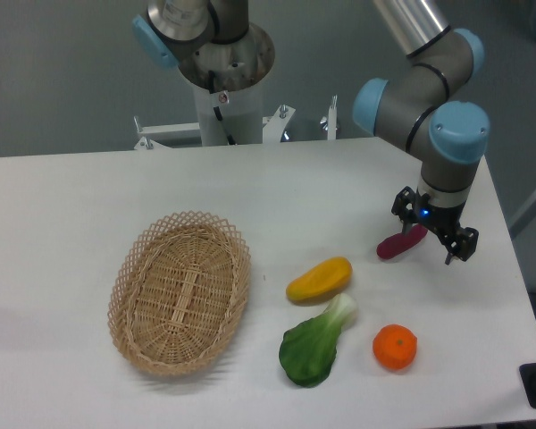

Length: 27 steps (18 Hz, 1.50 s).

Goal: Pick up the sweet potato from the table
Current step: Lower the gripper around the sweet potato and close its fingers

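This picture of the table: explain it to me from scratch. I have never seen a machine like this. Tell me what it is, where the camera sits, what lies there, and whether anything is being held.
The grey and blue jointed machine is a robot arm. At its end is a gripper, a two-fingered black claw. There is one picture, taken by a fixed camera looking down at the white table from its front side.

On the table lie a woven basket, a yellow-orange fruit, a leafy green vegetable and a round orange.

The gripper is at the small dark red sweet potato, one end of which lies below the open fingers. The fingers have not closed on it, and it is still on the table: nothing is being held.
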Motion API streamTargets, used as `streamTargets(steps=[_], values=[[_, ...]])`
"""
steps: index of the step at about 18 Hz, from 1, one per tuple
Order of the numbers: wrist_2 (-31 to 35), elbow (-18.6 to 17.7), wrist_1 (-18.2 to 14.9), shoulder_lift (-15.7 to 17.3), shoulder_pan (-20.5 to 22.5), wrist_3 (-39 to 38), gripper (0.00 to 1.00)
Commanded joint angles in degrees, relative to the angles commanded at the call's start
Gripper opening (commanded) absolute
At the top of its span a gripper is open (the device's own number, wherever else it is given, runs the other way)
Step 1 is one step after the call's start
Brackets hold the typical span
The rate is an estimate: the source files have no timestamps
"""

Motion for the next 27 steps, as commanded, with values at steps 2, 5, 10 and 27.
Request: streamTargets(steps=[2, 5, 10, 27], values=[[1.66, -1.06, 0.27, 0.0, 0.0, 1.49, 1.0], [3.34, -2.9, 0.36, 0.09, -0.09, 3.16, 1.0], [4.75, -5.28, 2.29, -0.09, -0.09, 3.43, 1.0], [4.49, -4.14, 5.28, -1.05, -0.17, 3.69, 0.19]])
